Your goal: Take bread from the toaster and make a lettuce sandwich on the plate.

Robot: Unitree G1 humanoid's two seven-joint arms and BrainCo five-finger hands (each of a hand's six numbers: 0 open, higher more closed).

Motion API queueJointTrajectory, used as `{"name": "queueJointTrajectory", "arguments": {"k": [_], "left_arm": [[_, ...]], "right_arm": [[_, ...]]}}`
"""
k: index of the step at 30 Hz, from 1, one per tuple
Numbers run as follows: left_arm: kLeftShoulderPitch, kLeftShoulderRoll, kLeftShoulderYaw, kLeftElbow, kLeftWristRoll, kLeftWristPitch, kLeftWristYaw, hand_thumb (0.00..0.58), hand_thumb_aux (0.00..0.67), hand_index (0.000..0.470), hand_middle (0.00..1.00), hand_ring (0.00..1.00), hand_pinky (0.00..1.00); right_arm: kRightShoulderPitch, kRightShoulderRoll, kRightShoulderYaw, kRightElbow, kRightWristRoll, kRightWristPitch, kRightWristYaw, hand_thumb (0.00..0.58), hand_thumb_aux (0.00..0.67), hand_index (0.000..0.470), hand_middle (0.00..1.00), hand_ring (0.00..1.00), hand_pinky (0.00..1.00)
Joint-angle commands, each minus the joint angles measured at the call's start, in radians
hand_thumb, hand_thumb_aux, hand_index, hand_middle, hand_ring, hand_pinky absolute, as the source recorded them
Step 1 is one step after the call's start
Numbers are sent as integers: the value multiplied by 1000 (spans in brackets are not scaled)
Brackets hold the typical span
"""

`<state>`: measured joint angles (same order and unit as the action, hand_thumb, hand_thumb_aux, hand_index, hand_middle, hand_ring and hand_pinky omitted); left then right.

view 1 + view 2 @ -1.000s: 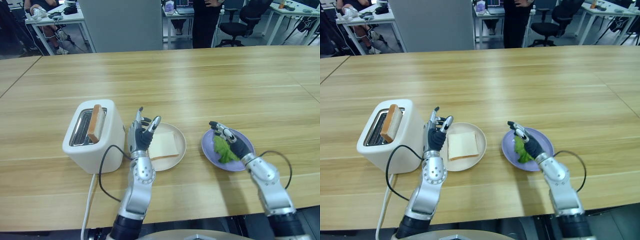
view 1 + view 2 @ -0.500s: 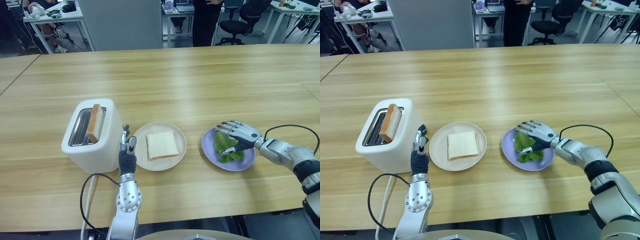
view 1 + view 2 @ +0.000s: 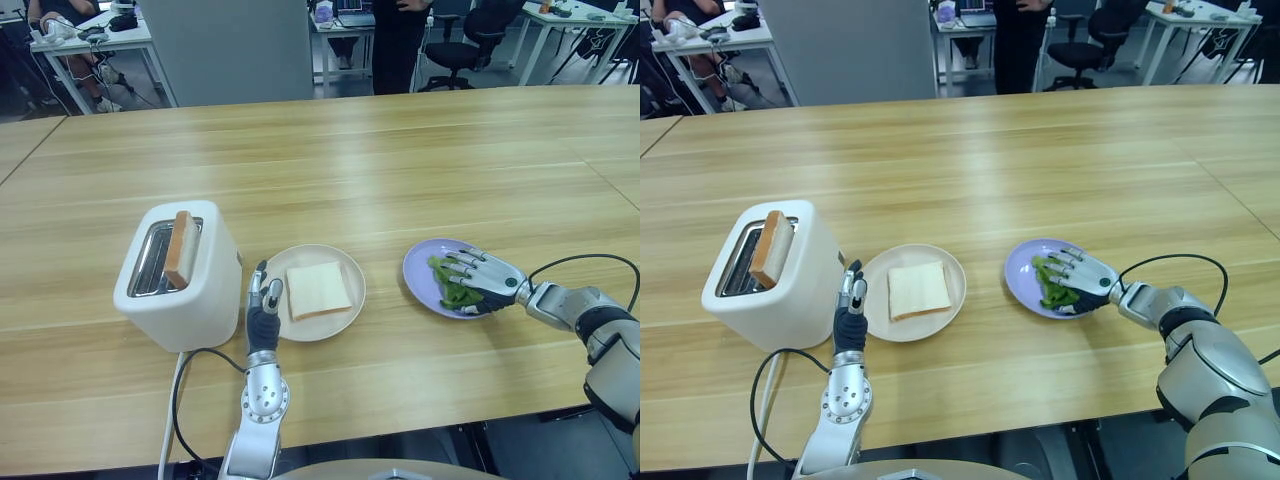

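The step in hand looks to be picking up the lettuce (image 3: 448, 290), and doing it well means closing on the thick of the leaf rather than its edge, lifting straight up so the purple plate (image 3: 424, 262) does not slide, then carrying it toward nine o'clock and laying it flat on the bread slice (image 3: 318, 290). The right hand (image 3: 487, 283) comes in from three o'clock and lies low over the purple plate, covering the leaf's three o'clock side. The rest of the green pokes out toward nine o'clock. From where I stand I cannot tell whether it has a grip or is only resting on top. The bread slice sits in the middle of the cream plate (image 3: 335, 322), which is near the purple plate at its nine o'clock. The left hand (image 3: 264, 310) stands upright with its fingers straight, close together and holding nothing. The cream plate is just beside it at three o'clock and the toaster (image 3: 195, 300) just beside it at nine. A second slice (image 3: 181, 248) stands in the toaster's slot, waiting to top the sandwich.
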<state>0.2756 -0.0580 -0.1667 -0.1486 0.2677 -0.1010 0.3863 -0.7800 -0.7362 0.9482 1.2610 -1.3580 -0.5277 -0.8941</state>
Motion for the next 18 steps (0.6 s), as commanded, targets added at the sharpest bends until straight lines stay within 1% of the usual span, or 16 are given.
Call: {"name": "queueJointTrajectory", "arguments": {"k": [1,7,11,18], "left_arm": [[-15,-26,6,56,1,-16,8,0,0,0,98,98,98],[-27,-28,2,107,0,-38,9,0,0,0,98,98,98],[-32,-29,4,130,-4,-49,9,0,0,0,98,98,98],[-42,-34,4,156,-3,-64,14,0,0,0,98,98,98]], "right_arm": [[23,9,35,29,-1,-9,7,580,670,460,0,0,0],[23,7,34,25,30,-29,9,580,670,460,0,0,0],[11,-9,22,10,60,-56,3,580,670,460,20,20,20],[-47,-53,-34,-49,129,-102,-9,580,670,460,27,27,27]]}}
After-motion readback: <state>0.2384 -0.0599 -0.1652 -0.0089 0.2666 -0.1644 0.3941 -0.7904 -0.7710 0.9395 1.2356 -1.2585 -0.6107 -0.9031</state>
